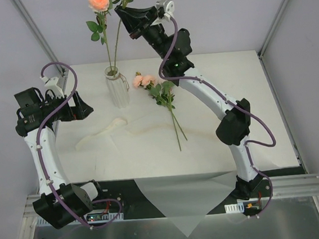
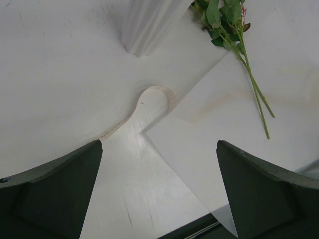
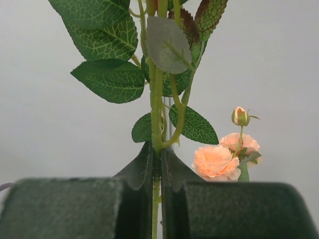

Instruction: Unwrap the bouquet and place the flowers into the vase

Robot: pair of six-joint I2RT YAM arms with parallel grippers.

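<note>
The right pincer (image 3: 158,167) is clenched on a leafy flower stem (image 3: 157,109) high above the vase (image 1: 117,91), which stands upright toward the table's (image 1: 241,89) 11 o'clock. That stem runs down to the vase mouth beside a rose (image 1: 99,1) standing in it. More flowers (image 1: 166,96) lie flat at the vase's 3 o'clock, just beside it. The cream ribbon (image 1: 101,134) lies at its 6 o'clock, and the wrapping sheet (image 1: 178,199) drapes over the near edge. The left pincer (image 1: 84,108), released wide and holding nothing, hovers at the vase's 8 o'clock.
</note>
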